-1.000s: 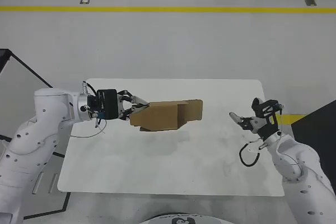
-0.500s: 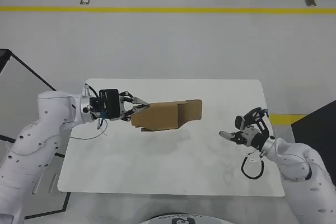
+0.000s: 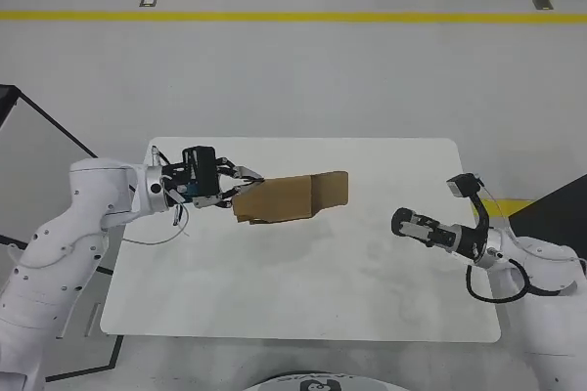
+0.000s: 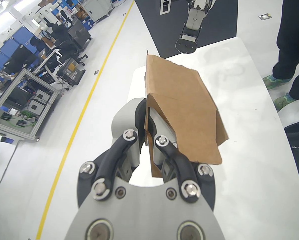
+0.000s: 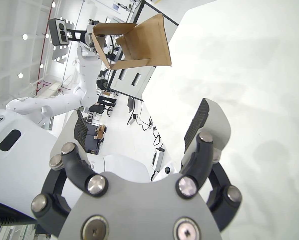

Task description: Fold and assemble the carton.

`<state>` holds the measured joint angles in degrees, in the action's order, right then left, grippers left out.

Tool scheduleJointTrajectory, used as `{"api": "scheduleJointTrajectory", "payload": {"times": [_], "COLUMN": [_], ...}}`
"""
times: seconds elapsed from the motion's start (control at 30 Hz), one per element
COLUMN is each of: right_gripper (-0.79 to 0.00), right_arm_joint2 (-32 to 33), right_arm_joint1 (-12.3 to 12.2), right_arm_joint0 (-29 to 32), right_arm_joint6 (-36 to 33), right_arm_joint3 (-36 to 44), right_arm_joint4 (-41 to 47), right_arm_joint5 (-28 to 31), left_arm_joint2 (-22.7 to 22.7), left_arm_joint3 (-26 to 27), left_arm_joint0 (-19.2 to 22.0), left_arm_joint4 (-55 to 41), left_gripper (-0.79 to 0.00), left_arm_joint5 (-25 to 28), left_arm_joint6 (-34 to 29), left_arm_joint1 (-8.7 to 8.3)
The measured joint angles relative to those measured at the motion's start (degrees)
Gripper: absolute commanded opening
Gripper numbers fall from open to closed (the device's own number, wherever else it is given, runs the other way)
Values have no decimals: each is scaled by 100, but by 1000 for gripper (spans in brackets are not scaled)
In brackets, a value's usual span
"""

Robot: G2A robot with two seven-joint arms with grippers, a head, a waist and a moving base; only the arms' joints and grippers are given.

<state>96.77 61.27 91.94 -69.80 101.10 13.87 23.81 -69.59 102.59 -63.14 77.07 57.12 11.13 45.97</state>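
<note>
Over the last second the left gripper (image 3: 243, 181) has carried the carton (image 3: 289, 195) slightly toward the far side of the table (image 3: 303, 283), with its grip unchanged. The carton juts straight out from the fingertips toward the other arm. Its shadow on the table suggests it is raised off the surface. The right gripper (image 3: 399, 221) has turned at the wrist in that time. It no longer points up the table but levels toward the carton's free end, well apart from it.

From the left wrist, the left gripper (image 4: 147, 116) is seen pinching one upright cardboard edge between its pads. The carton (image 4: 182, 108) slopes away beyond the fingers as a partly opened sleeve, with the table (image 4: 252, 126) beneath.

From the right wrist, the right gripper (image 5: 142, 116) has its fingers spread wide with nothing between them. Far ahead of them the carton (image 5: 139, 48) shows its open, hollow end and loose flaps, near the edge of the table (image 5: 239, 51).
</note>
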Motion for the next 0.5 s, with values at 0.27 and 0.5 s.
{"api": "scheduleJointTrajectory", "payload": {"times": [0.27,0.5], "right_gripper": [0,0], "right_arm_joint2": [-288,-577], "right_arm_joint1": [-4,-28], "right_arm_joint0": [-163,-627], "right_arm_joint6": [-341,-760], "right_arm_joint3": [-68,-239], "right_arm_joint4": [1068,1629], "right_arm_joint5": [-542,-997], "left_arm_joint2": [21,53], "left_arm_joint3": [-2,11], "left_arm_joint0": [-125,-124], "left_arm_joint4": [-215,-543], "left_gripper": [-785,-785], "left_arm_joint5": [-131,-83], "left_arm_joint6": [-109,-455], "left_arm_joint1": [18,41]}}
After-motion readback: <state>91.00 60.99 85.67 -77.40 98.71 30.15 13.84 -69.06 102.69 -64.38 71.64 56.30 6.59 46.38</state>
